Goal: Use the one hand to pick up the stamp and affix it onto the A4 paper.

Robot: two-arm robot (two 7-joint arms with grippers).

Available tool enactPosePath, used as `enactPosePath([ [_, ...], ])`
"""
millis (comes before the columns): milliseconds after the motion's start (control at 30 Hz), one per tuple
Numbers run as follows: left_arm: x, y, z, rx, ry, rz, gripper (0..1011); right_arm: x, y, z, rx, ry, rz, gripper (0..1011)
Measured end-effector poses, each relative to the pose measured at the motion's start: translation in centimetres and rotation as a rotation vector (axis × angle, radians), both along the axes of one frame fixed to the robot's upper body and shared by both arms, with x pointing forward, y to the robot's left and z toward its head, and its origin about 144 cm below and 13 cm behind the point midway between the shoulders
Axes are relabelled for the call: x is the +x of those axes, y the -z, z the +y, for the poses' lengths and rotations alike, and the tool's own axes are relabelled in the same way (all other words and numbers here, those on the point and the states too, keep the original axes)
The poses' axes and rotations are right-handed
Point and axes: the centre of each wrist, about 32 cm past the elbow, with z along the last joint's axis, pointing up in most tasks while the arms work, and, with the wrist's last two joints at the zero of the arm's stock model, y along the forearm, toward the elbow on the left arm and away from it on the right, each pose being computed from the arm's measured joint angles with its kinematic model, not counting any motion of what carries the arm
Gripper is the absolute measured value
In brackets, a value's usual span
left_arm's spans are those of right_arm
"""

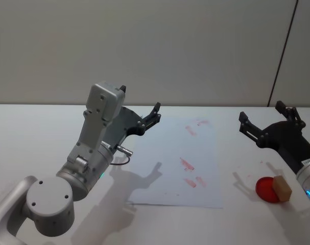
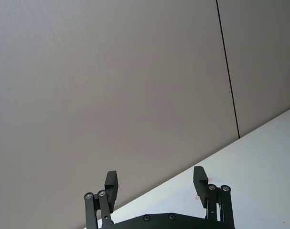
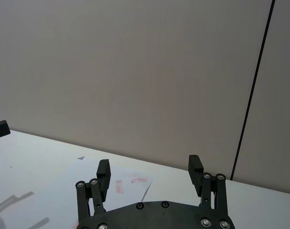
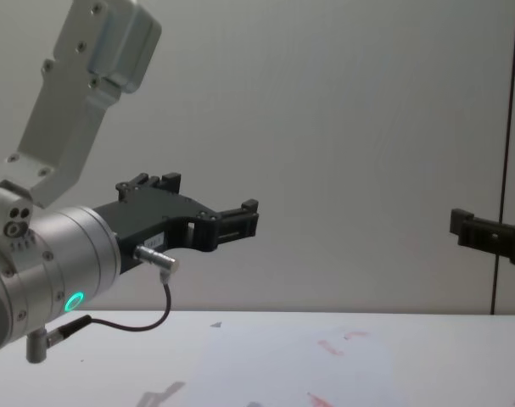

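Observation:
The stamp, a small tan wooden block, rests on the edge of a round red ink pad at the table's right front. The A4 paper lies flat mid-table with faint red marks; it also appears in the right wrist view and in the chest view. My right gripper hangs open in the air behind the stamp and well apart from it, its jaws wide and empty. My left gripper is raised over the paper's left edge, open and empty.
The white table runs back to a plain grey wall with a dark vertical seam. Faint red smudges mark the tabletop left of the ink pad. The left arm's big housing stands over the table's left half.

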Motion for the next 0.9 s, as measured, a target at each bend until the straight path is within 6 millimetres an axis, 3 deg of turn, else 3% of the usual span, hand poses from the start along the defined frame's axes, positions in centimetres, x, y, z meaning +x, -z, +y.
enactPosePath([
  [433,0.0,0.0,0.0,0.0,0.0,0.0,1003,-0.8,0.0,-1.5,-0.009,0.009,0.005,1001],
  [900,0.0,0.0,0.0,0.0,0.0,0.0,1003,-4.4,0.6,-4.7,-0.057,0.057,0.106,1001],
])
